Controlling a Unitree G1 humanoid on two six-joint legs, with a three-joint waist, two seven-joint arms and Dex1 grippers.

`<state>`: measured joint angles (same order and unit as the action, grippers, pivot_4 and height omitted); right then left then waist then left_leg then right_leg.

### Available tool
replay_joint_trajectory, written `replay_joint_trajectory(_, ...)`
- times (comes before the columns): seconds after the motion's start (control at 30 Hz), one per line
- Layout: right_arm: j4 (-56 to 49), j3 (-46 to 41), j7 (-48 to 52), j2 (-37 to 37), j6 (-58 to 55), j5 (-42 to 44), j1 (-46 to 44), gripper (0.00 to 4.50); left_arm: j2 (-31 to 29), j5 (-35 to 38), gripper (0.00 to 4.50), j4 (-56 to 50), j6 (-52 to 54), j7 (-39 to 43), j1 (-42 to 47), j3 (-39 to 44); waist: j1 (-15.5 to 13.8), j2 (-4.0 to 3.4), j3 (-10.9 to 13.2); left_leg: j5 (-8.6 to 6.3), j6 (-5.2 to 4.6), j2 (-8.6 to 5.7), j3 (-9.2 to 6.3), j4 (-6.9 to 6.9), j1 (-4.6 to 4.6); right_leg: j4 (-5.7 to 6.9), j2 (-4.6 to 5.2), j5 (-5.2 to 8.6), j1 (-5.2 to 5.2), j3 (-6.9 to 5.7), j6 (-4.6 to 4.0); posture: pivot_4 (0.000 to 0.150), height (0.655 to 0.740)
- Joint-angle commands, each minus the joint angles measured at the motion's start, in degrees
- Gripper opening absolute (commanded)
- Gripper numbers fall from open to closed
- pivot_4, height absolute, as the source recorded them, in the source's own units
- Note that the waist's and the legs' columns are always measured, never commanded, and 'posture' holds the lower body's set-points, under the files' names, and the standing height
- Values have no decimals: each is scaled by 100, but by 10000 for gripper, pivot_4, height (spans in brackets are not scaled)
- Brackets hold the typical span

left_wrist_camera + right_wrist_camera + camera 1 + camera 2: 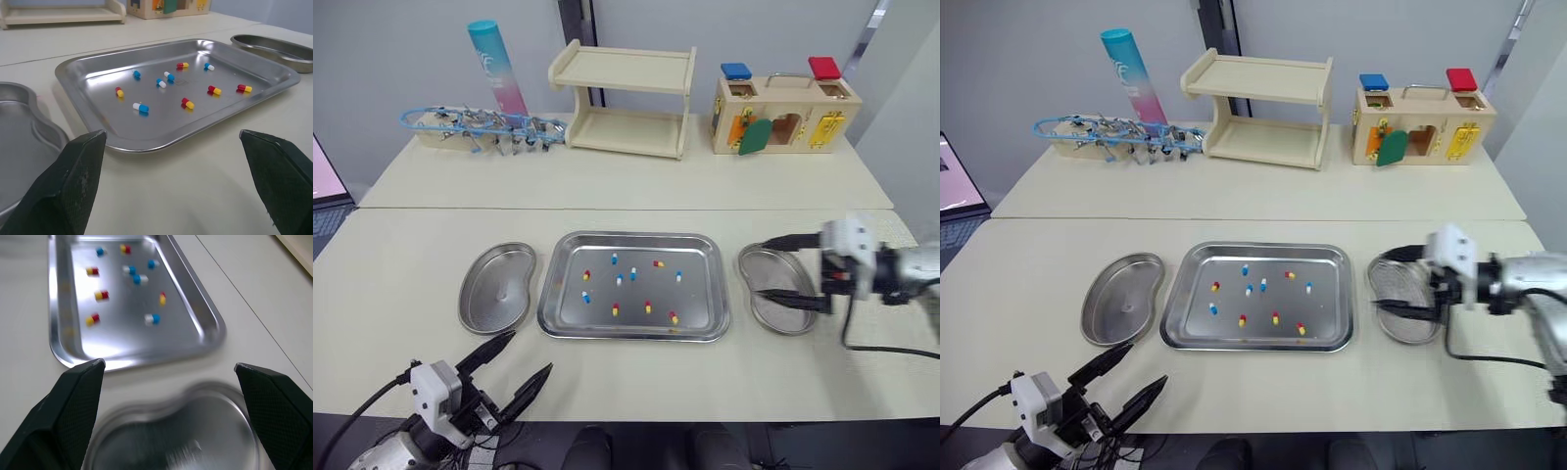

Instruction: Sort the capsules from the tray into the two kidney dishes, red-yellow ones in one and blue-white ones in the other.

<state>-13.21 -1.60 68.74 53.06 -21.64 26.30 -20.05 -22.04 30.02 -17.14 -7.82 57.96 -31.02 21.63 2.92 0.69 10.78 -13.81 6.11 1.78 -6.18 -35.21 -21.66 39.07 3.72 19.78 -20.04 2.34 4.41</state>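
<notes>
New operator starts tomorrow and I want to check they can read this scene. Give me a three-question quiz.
1. How many red-yellow capsules lie in the tray?
2. True or false: the left dish is empty.
3. The right fingers hang above which? A tray, B right dish, C left dish.

Key: 1. five. 2. true. 3. B.

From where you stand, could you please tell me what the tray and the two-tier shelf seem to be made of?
The tray looks like polished stainless steel: it reflects light. The two-tier shelf looks like pale matte wood, possibly painted board.
</notes>
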Motion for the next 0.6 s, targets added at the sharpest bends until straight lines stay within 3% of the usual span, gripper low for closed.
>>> replay_joint_trajectory(0.03,-646,593,-421,-424,-643,34,-396,44888,-61,86,45000,-285,-95,-52,-141,16,-41,13,-6,0,0,0,-2,-4,-8,-5,0,-2,-4,-3,2,1500,7400)
replay_joint_trajectory(0.23,-787,1790,-1223,-1552,-955,-662,-786,44888,-25,22,45000,-266,-237,-43,-226,-62,-106,34,-16,0,-1,0,-6,-4,-14,-7,-1,-4,-12,-6,0,1500,7400)
replay_joint_trajectory(0.33,-675,2382,-1667,-2162,-1044,-1125,-959,39238,-8,-18,45000,-293,-272,-100,-185,-151,-101,35,-19,0,-1,1,-7,-3,-13,-4,-2,-5,-16,-6,-1,1500,7400)
replay_joint_trajectory(0.43,-539,2813,-2083,-2713,-1259,-1500,-1164,29817,-27,-29,45000,-321,-303,-154,-172,-246,-96,36,-20,0,-1,2,-11,-2,-14,-2,-5,-6,-19,-5,-2,1500,7400)
replay_joint_trajectory(0.6,-35,3166,-2685,-3466,-1551,-2017,-1495,29817,-49,-35,45000,-334,-342,-207,-160,-340,-90,39,-21,0,-1,2,-12,-2,-12,-1,-6,-7,-21,-5,-5,1500,7400)
